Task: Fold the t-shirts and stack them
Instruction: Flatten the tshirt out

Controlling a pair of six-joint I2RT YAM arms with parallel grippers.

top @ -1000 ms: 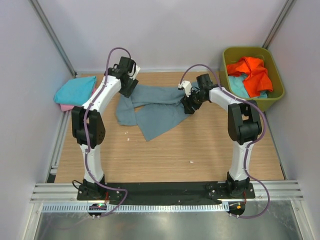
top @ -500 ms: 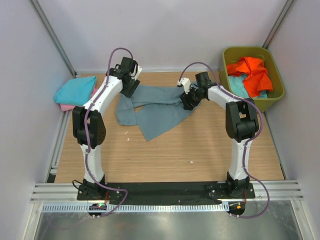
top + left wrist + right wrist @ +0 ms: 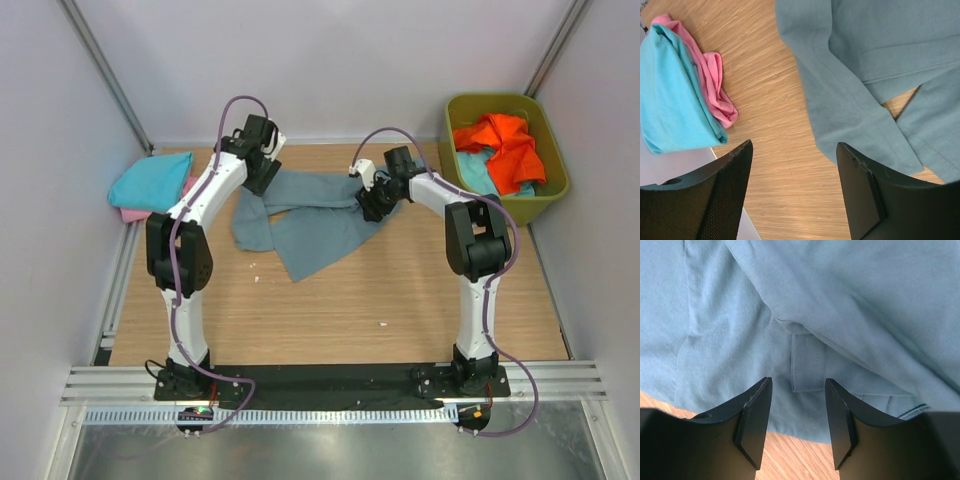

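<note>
A large grey-blue t-shirt lies crumpled across the middle of the wooden table. My left gripper hovers open at its far left end. In the left wrist view the left gripper has bare wood between the fingers, and the shirt's hem runs beside the right finger. My right gripper is over the shirt's right end. In the right wrist view the right gripper stands open just above the cloth, with a small folded strip lying between its fingers.
A folded turquoise shirt rests on a pink one at the table's left edge; both also show in the left wrist view, turquoise over pink. An olive-green tub at the back right holds an orange shirt and a light blue one.
My right gripper has shifted a little toward the far left along the shirt's edge, and its jaws have narrowed. The left arm has barely moved.
</note>
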